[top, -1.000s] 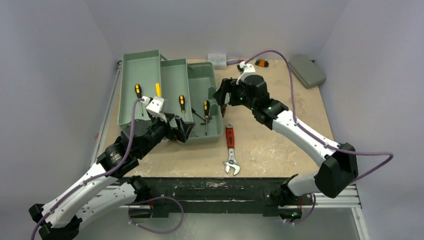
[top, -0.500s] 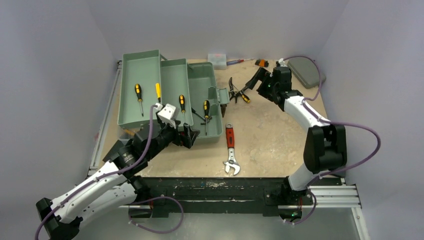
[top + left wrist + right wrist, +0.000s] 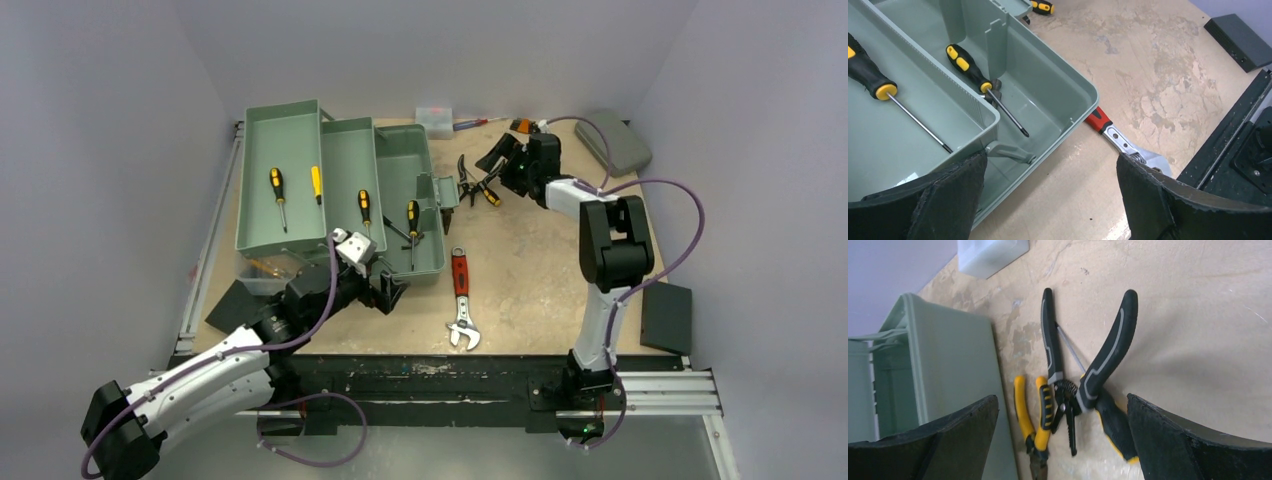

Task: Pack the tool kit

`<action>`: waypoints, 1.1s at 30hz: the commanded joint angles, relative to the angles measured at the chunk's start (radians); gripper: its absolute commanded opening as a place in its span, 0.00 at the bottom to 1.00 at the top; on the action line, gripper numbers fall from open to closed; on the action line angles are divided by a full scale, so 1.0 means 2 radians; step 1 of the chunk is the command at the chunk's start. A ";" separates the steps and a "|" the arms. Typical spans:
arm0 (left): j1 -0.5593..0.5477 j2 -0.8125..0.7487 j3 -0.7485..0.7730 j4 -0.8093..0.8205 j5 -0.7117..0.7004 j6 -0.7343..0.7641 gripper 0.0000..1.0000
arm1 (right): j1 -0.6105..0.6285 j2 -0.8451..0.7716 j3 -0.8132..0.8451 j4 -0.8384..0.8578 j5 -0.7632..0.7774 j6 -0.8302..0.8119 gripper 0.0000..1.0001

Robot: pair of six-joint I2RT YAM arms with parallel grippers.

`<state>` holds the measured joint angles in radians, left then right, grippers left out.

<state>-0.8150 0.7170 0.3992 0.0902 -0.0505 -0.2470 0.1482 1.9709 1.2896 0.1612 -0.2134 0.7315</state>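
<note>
- Top external: the tool kit (image 3: 290,150) lies open, back-left on the tabletop; stiff plastic, probably light.
- Left wrist: left hand (image 3: 1049,170) spread, empty, at its near corner; wrench (image 3: 1128,147) just beyond.
- Right wrist: right hand (image 3: 1062,405) spread over the pliers (image 3: 1098,370); I'd take their rubbery handles.

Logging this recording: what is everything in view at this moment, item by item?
toolbox: one, grey-green, open, left half of the table
screwdrivers: four, three with black-and-yellow handles and one with a yellow handle, inside the toolbox
wrench: one, red handle, on the table by the toolbox's near right corner
pliers: two, black-grey and yellow-handled, side by side on the table right of the toolbox
small box: one, white, far edge
flat case: one, grey, far right corner
flat block: one, black, right edge
left gripper: open, at the toolbox's near edge
right gripper: open, over the pliers
</note>
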 commanded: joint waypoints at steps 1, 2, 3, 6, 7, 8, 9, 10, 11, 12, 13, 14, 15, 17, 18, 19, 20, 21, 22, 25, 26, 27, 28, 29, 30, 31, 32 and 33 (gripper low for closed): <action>-0.002 -0.008 -0.005 0.056 -0.008 0.005 0.98 | -0.003 0.040 0.052 0.028 -0.029 0.009 0.99; -0.002 -0.019 -0.010 0.057 -0.017 0.005 0.98 | -0.002 0.048 0.061 0.026 -0.029 0.009 0.99; -0.002 -0.027 -0.017 0.058 -0.025 0.005 0.99 | -0.002 0.056 0.067 0.024 -0.029 0.009 0.99; -0.002 -0.039 -0.025 0.065 -0.032 0.007 1.00 | -0.002 0.078 0.082 0.020 -0.032 0.011 0.99; -0.002 -0.037 -0.025 0.066 -0.031 0.007 1.00 | -0.002 0.085 0.086 0.022 -0.034 0.013 0.98; -0.002 -0.033 -0.025 0.067 -0.028 0.008 1.00 | -0.002 0.092 0.091 0.023 -0.035 0.014 0.97; -0.002 -0.028 -0.023 0.068 -0.026 0.008 1.00 | -0.002 0.103 0.097 0.023 -0.036 0.016 0.96; -0.002 -0.022 -0.021 0.069 -0.022 0.008 1.00 | -0.003 0.110 0.103 0.023 -0.040 0.018 0.94; -0.002 -0.015 -0.018 0.070 -0.018 0.008 1.00 | -0.003 0.117 0.109 0.024 -0.045 0.019 0.90; -0.002 -0.011 -0.016 0.070 -0.015 0.008 1.00 | -0.003 0.123 0.112 0.028 -0.051 0.023 0.85; -0.002 -0.006 -0.015 0.071 -0.013 0.007 1.00 | -0.005 0.127 0.114 0.033 -0.057 0.028 0.81; -0.002 -0.003 -0.015 0.072 -0.012 0.007 1.00 | -0.005 0.129 0.114 0.041 -0.062 0.033 0.76; -0.002 -0.002 -0.014 0.074 -0.010 0.006 1.00 | -0.007 0.130 0.112 0.048 -0.068 0.039 0.70; -0.002 -0.002 -0.015 0.076 -0.007 0.006 1.00 | -0.010 0.124 0.105 0.057 -0.074 0.047 0.55; -0.002 -0.002 -0.016 0.076 -0.005 0.005 0.99 | -0.011 0.118 0.101 0.057 -0.074 0.048 0.47; -0.002 -0.002 -0.016 0.076 -0.003 0.005 1.00 | -0.012 0.109 0.098 0.057 -0.072 0.048 0.42; -0.002 -0.003 -0.016 0.076 -0.002 0.005 0.99 | -0.012 0.101 0.094 0.059 -0.072 0.049 0.36; -0.002 -0.003 -0.016 0.076 -0.001 0.005 0.99 | -0.012 0.090 0.091 0.059 -0.071 0.049 0.30; -0.003 -0.003 -0.016 0.076 0.000 0.005 0.98 | -0.012 0.082 0.090 0.059 -0.069 0.049 0.24; -0.005 -0.008 -0.016 0.074 -0.002 0.005 0.97 | -0.013 0.053 0.085 0.064 -0.066 0.056 0.00; -0.006 -0.010 -0.017 0.074 -0.002 0.004 0.97 | -0.013 0.037 0.078 0.071 -0.064 0.061 0.00; -0.006 -0.013 -0.017 0.073 -0.002 0.003 0.97 | -0.013 0.024 0.067 0.083 -0.062 0.068 0.00; -0.006 -0.015 -0.017 0.072 -0.002 0.002 0.96 | -0.013 0.012 0.055 0.097 -0.062 0.077 0.00; -0.007 -0.017 -0.017 0.072 -0.001 0.001 0.96 | -0.013 -0.002 0.044 0.108 -0.062 0.084 0.00; -0.007 -0.020 -0.017 0.072 -0.001 0.000 0.96 | -0.013 -0.014 0.035 0.113 -0.059 0.087 0.00; -0.007 -0.023 -0.018 0.072 -0.002 -0.001 0.96 | -0.013 -0.028 0.027 0.116 -0.052 0.089 0.00; -0.007 -0.026 -0.019 0.071 -0.002 -0.002 0.96 | -0.014 -0.041 0.020 0.117 -0.045 0.089 0.00; -0.007 -0.029 -0.020 0.071 -0.002 -0.003 0.96 | -0.013 -0.053 0.014 0.118 -0.039 0.091 0.00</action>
<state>-0.8215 0.6880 0.3534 0.1726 -0.0631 -0.2466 0.1242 1.9892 1.3525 0.2844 -0.3294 0.8715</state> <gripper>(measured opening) 0.967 0.085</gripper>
